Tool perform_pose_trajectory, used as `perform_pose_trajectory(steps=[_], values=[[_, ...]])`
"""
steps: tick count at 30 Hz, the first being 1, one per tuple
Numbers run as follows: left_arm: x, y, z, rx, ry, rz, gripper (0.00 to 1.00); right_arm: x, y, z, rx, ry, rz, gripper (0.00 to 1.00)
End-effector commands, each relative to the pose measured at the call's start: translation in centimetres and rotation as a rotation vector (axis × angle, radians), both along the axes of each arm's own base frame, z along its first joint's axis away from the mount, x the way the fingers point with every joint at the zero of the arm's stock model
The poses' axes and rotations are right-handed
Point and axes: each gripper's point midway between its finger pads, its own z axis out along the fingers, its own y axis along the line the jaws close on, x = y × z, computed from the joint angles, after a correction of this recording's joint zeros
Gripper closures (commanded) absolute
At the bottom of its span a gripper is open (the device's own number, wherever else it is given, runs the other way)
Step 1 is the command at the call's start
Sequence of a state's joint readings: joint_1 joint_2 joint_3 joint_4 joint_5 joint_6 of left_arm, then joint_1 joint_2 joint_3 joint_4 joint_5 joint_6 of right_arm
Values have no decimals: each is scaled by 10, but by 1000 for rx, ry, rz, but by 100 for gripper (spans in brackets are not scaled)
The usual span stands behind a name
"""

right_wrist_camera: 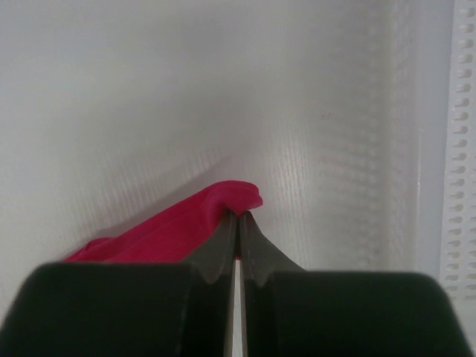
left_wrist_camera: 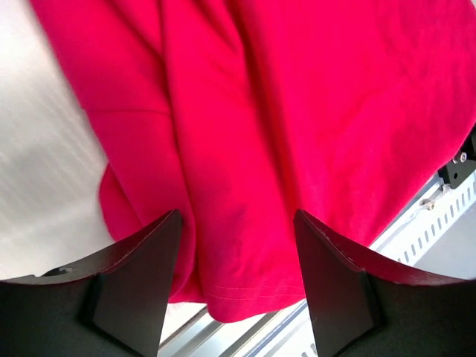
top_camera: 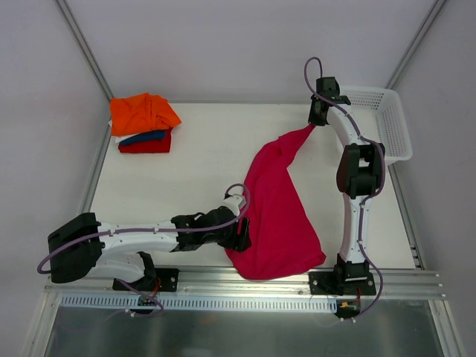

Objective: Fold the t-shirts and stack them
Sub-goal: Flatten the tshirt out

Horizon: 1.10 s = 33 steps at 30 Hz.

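The magenta-pink t-shirt [top_camera: 277,216] lies on the white table [top_camera: 201,163], drawn out in a long slant. Its narrow upper end is lifted toward the upper right of the top view, and its wide lower part is spread at the lower centre, next to the right arm's base.

The right gripper [top_camera: 314,123] is clamped on that narrow end. In the right wrist view its fingers [right_wrist_camera: 223,245] are pressed together, with a small fold of the pink cloth [right_wrist_camera: 178,230] pinched at the tips and bulging just past them.

The left gripper [top_camera: 242,236] sits at the left edge of the shirt's lower part. In the left wrist view its two dark fingers [left_wrist_camera: 141,275] stand part-way apart. The pink cloth [left_wrist_camera: 297,111] fills the gap between them, and the hem runs across the bottom of the frame. Whether the tips press on the cloth is hard to tell from this angle.

At the upper left of the top view, four folded t-shirts are stacked. The orange t-shirt [top_camera: 143,113] is on top, a white t-shirt and then the dark blue t-shirt [top_camera: 145,137] are under it, and the red t-shirt [top_camera: 146,146] is at the bottom. The stack is well apart from the pink one.

A white mesh basket [top_camera: 388,123] stands at the upper right, just beside the right gripper.
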<state>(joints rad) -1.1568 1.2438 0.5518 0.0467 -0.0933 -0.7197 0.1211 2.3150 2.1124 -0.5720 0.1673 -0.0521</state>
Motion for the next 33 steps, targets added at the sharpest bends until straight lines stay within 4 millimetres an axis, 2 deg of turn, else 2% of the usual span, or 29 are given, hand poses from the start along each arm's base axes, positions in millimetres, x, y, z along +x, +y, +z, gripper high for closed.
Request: perform_pose_trajectory(steps=[1, 7, 10, 18, 25, 33], values=[[1, -24, 25, -64, -32, 7, 38, 2, 2, 28, 29, -58, -4, 100], [-3, -40, 34, -73, -47, -25, 37, 2, 1, 26, 27, -51, -1, 100], [-5, -43, 28, -58, -39, -32, 37, 1, 2, 26, 27, -51, 1, 100], [0, -29, 4, 14, -48, 13, 35, 1, 4, 28, 45, -53, 3, 100], [5, -19, 2, 30, -73, 44, 34, 0, 4, 26, 44, -46, 8, 100], [6, -11, -10, 68, -63, 67, 33, -2, 7, 25, 50, -42, 15, 100]])
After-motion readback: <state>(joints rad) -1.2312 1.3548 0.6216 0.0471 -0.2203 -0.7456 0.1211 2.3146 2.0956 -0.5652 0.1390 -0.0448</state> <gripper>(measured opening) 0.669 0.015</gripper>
